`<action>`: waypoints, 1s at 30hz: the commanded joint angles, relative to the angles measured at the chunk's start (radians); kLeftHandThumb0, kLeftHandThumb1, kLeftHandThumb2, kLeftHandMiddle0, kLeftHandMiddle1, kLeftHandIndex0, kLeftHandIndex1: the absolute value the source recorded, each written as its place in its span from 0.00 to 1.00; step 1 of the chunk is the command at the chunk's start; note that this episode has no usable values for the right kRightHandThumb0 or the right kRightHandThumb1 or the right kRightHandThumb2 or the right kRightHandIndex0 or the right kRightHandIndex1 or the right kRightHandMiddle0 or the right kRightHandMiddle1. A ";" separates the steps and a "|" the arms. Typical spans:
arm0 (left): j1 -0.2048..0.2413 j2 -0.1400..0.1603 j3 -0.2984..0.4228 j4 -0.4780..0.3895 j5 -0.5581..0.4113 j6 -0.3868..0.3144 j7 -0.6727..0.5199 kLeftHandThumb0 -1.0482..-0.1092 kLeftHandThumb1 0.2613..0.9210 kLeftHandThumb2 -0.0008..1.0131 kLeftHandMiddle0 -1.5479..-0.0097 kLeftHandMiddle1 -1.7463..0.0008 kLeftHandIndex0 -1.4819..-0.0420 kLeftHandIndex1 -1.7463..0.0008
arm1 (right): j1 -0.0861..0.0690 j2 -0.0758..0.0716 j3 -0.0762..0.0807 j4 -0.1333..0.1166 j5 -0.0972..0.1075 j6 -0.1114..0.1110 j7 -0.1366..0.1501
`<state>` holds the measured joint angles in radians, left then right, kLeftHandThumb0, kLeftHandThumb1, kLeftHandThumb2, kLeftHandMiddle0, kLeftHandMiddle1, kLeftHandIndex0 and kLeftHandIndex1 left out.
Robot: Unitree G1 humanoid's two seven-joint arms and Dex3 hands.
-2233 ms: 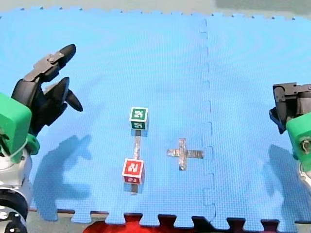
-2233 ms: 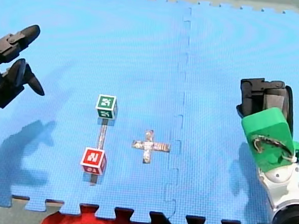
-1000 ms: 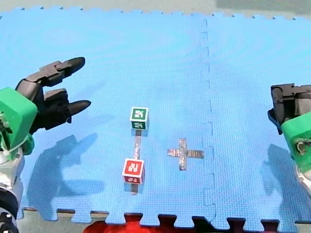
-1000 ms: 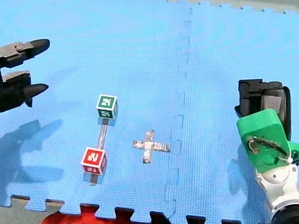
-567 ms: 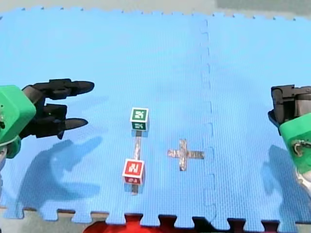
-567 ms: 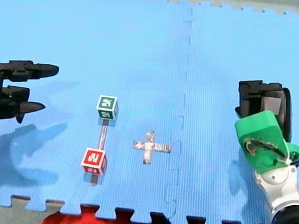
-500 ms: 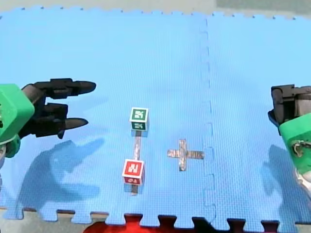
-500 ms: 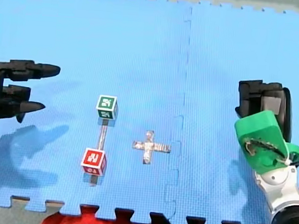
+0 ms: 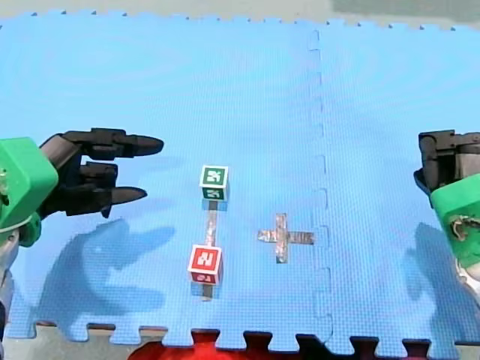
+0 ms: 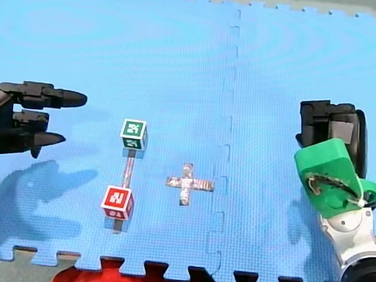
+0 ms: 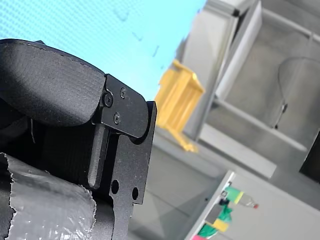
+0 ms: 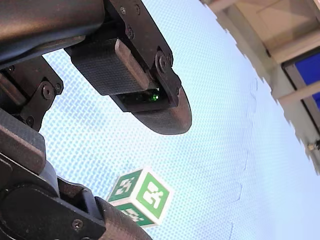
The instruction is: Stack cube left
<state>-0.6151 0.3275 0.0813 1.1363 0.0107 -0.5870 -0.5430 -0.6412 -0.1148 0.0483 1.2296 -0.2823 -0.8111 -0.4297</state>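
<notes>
As the left hand's fingers (image 9: 139, 142) stretch level toward the right, uncurled and gripping nothing, I see their tips closer to the green cube (image 9: 214, 184) than half a second ago. A stretch of bare mat (image 9: 240, 90) still separates them from it. Two seconds back those fingers pointed up and toward the far side; now the left hand (image 9: 86, 176) is at the mat's left side, aimed at the cube. The green cube stands left of centre, and the red cube (image 9: 205, 263) sits nearer to me. A tape strip (image 9: 212, 223) runs between the two, and neither cube has shifted. A tape cross (image 9: 283, 237) lies just right of them. The right hand (image 10: 329, 133) stays at the right edge, its fingers curled in on nothing.
</notes>
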 commanded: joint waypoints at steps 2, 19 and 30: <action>0.007 0.001 -0.005 -0.004 -0.002 -0.002 -0.003 0.22 0.58 0.00 0.44 0.00 0.40 0.98 | -0.002 -0.004 0.000 -0.001 0.001 0.006 -0.004; 0.018 -0.019 -0.071 0.020 0.035 0.064 -0.101 0.22 0.59 0.00 0.41 0.00 0.41 0.99 | -0.008 -0.005 0.005 -0.008 -0.004 0.012 -0.019; 0.013 -0.035 -0.092 0.044 0.057 0.059 -0.085 0.22 0.60 0.00 0.39 0.00 0.44 1.00 | -0.008 -0.005 0.009 -0.018 -0.011 0.019 -0.029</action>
<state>-0.5999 0.2935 -0.0082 1.1756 0.0662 -0.5237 -0.6307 -0.6457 -0.1151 0.0579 1.2139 -0.2955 -0.7945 -0.4548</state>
